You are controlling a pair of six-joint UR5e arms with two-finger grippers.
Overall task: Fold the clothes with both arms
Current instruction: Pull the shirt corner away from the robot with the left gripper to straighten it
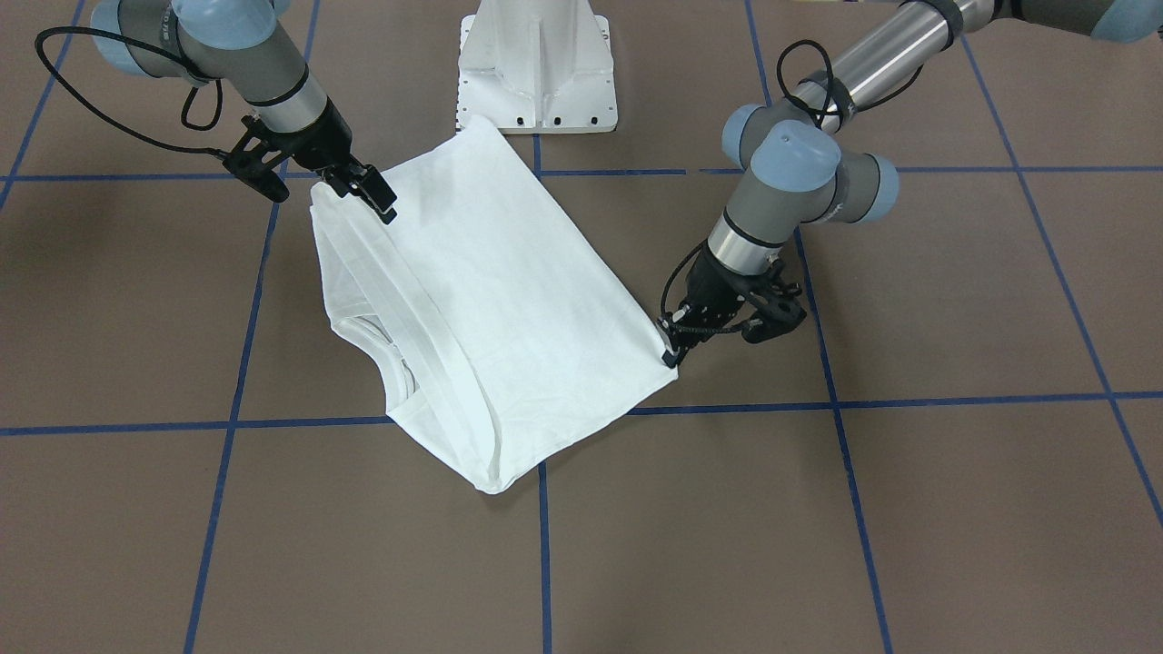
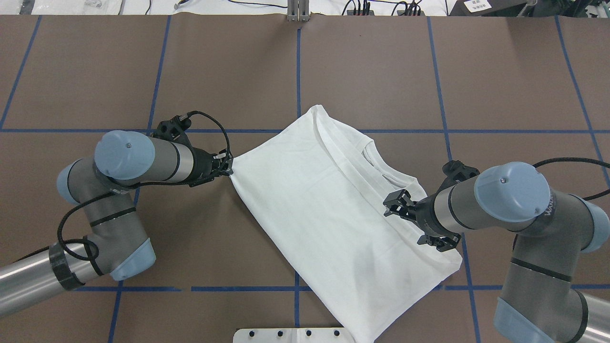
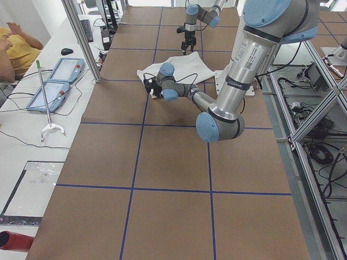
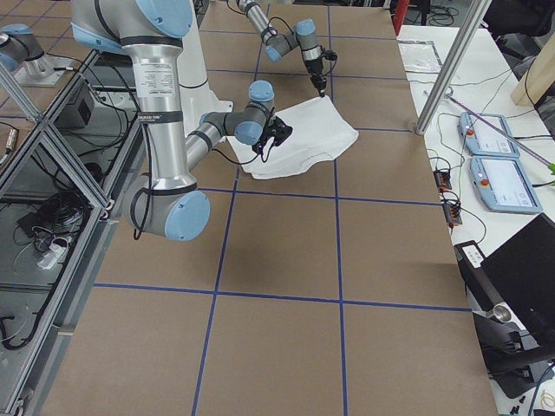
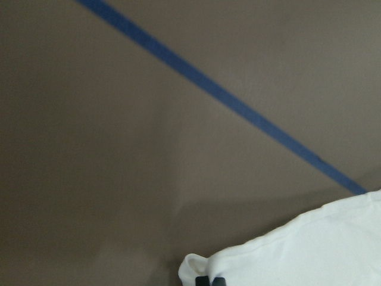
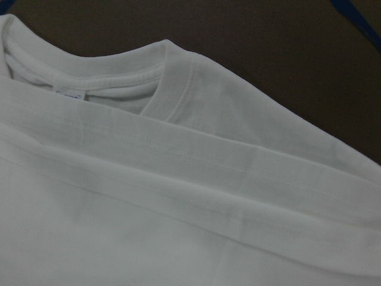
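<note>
The white shirt (image 2: 324, 209) lies folded into a slanted rectangle in the middle of the brown table, plain side up. It also shows in the front view (image 1: 509, 300). Its ribbed collar (image 2: 376, 159) peeks out along the far right edge. My left gripper (image 2: 228, 167) is shut on the shirt's left corner, low at the table; the left wrist view shows that corner (image 5: 315, 250) at its fingertips. My right gripper (image 2: 396, 202) is open and hovers just over the shirt by the collar. The right wrist view shows the collar (image 6: 119, 83) and the neck label (image 6: 71, 95) close up.
The white pedestal base (image 1: 536, 68) stands at the robot's edge, touching the shirt's near corner. Blue tape lines (image 2: 298, 71) grid the table. A seated person (image 3: 13, 49) and teach pendants (image 3: 54, 81) are on a side bench beyond the table's far edge.
</note>
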